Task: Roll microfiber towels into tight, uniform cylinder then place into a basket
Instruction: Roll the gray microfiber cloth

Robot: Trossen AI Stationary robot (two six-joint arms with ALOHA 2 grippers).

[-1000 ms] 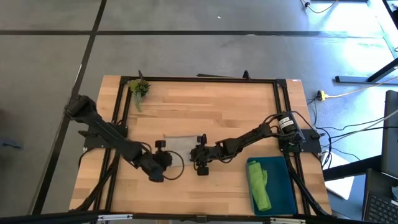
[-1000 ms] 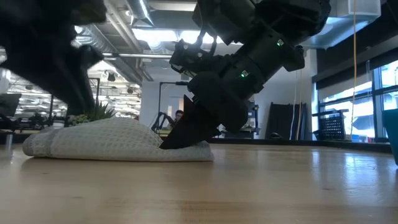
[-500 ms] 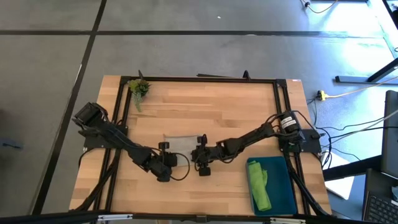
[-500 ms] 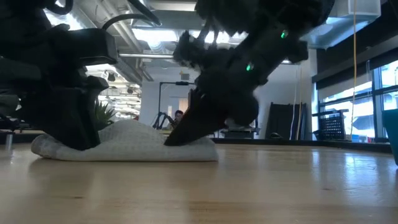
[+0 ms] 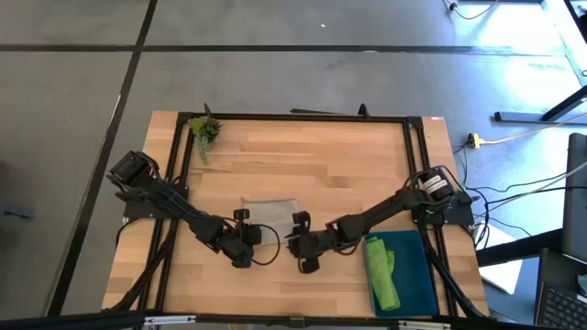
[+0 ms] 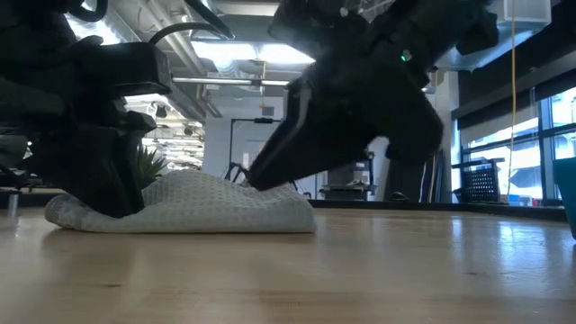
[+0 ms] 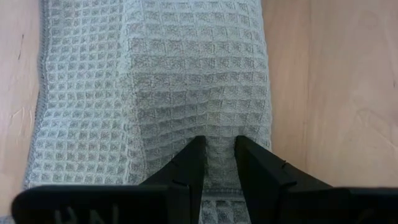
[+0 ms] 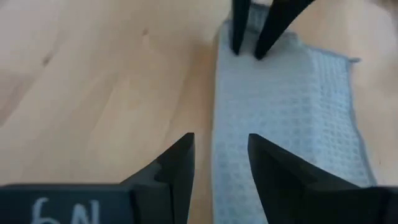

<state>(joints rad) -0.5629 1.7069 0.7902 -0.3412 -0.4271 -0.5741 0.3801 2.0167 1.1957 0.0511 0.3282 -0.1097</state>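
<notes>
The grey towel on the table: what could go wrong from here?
1. The left gripper, jaws part open and pressing on only one end of the grey towel, could drag the cloth across the table instead of rolling it.
2. The right gripper hangs open just off the other end, near the edge; it may miss the cloth, leaving a loose, lopsided roll.

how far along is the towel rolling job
About half done. The green towel already lies in the teal basket. In hand: the grey towel, folded flat on the table, with the left gripper part open on one end and the right gripper open at the other. Left: rolling it, then binning it.
</notes>
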